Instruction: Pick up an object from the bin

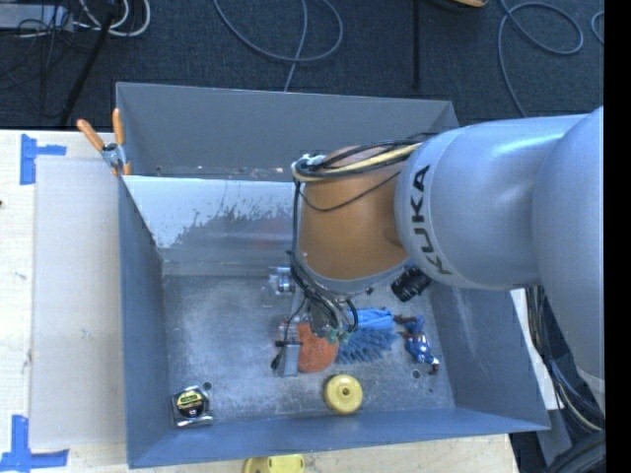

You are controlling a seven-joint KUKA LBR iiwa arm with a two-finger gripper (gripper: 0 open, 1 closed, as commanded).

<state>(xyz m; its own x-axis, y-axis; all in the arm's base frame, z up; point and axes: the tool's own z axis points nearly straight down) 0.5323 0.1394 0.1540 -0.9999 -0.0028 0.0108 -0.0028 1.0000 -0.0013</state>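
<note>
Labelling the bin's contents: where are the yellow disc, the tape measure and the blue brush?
yellow disc (343, 393), camera view, centre of its top face.
tape measure (192, 405), camera view, middle of its case.
blue brush (373, 339), camera view, on its bristles.

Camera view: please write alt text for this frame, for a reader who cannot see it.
The robot arm reaches from the right into a grey metal bin, its gripper low over an orange-red lump beside a blue brush. A yellow disc, a small blue piece and a tape measure lie apart on the bin's floor.
</note>
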